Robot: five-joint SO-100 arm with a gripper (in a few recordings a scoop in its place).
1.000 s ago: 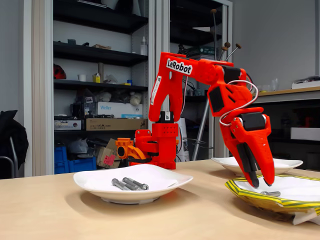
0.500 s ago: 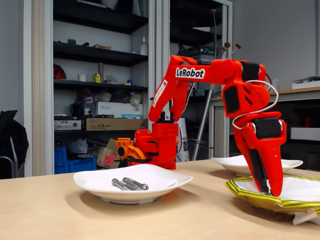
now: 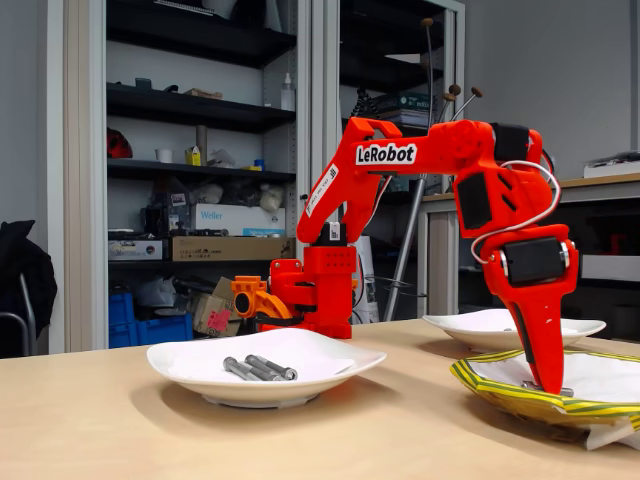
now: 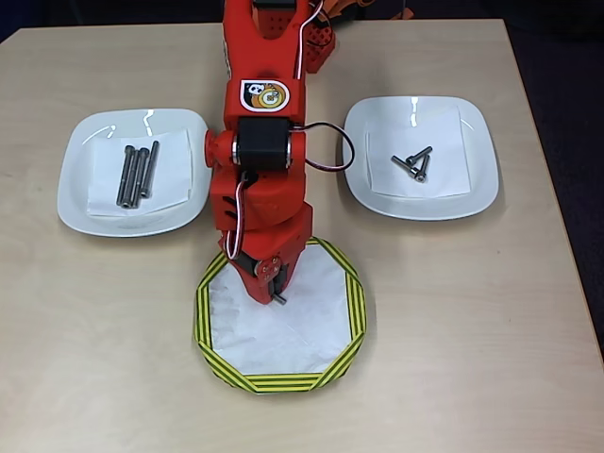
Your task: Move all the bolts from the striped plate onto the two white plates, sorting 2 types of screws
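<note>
Red fingers have dropped into the striped plate (image 4: pixel 212 326) over the last second; the hand (image 4: pixel 276 291) now looks clenched on the last short bolt (image 4: pixel 280 299). Long bolts (image 4: pixel 136 174) fill one white plate, short bolts (image 4: pixel 413 164) the other, its likely destination.

Wrist view: striped plate (image 4: pixel 332 354) at centre front, with one white plate (image 4: pixel 80 184) behind it to the left and another (image 4: pixel 477 179) behind it to the right. Three long bolts (image 4: pixel 137 175) lie on the left plate, short bolts (image 4: pixel 413 164) on the right. Gripper (image 4: pixel 275 289) over the striped plate, a bolt (image 4: pixel 280 299) at its tip.
</note>
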